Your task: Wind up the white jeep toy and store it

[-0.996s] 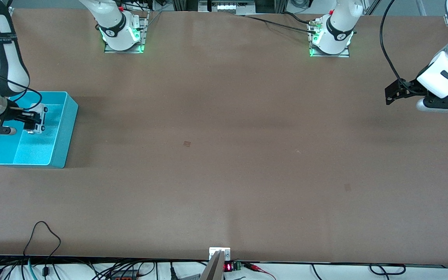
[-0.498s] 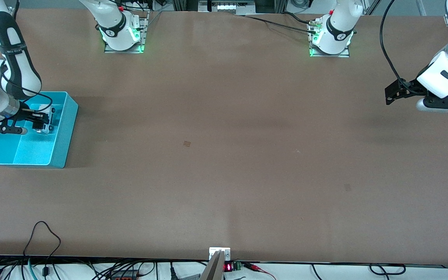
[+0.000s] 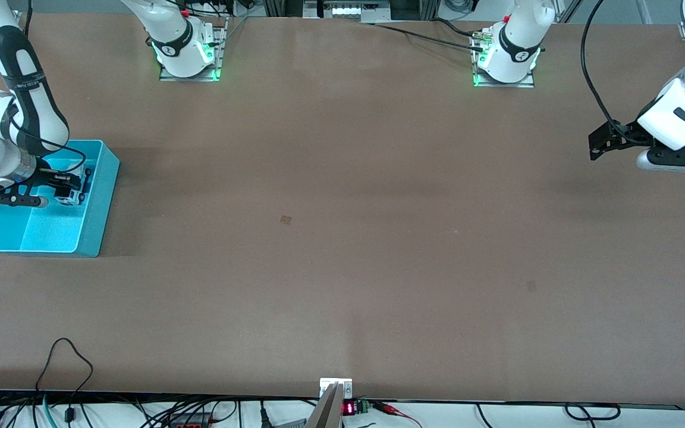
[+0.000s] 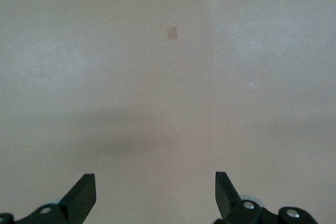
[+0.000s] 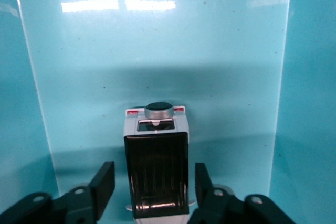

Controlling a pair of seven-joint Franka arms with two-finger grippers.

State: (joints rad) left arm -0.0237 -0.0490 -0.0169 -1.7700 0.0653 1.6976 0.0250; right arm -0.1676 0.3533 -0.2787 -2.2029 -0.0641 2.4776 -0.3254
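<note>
Now at the storing step, by the look of it: white jeep toy (image 5: 156,174) resting on the floor of the cyan bin (image 3: 96,208), which sits at the right arm's end of the table. Right gripper (image 5: 155,184) low inside the bin, fingers (image 5: 103,181) spread to either side of the toy with a visible gap along both flanks, so nothing pinched; release apparently made. Black roof panel and spare wheel plain in the right wrist view, toy upright. In the front view, toy (image 3: 73,189) mostly hidden under the gripper (image 3: 75,185). Left gripper (image 4: 156,192) waiting over bare table (image 3: 342,238) at the left arm's end, jaws wide apart, nothing between them. Next move likely a straight lift of the right gripper, keeping the fingers clear of the toy's sides and the bin wall to avoid dragging either.
</note>
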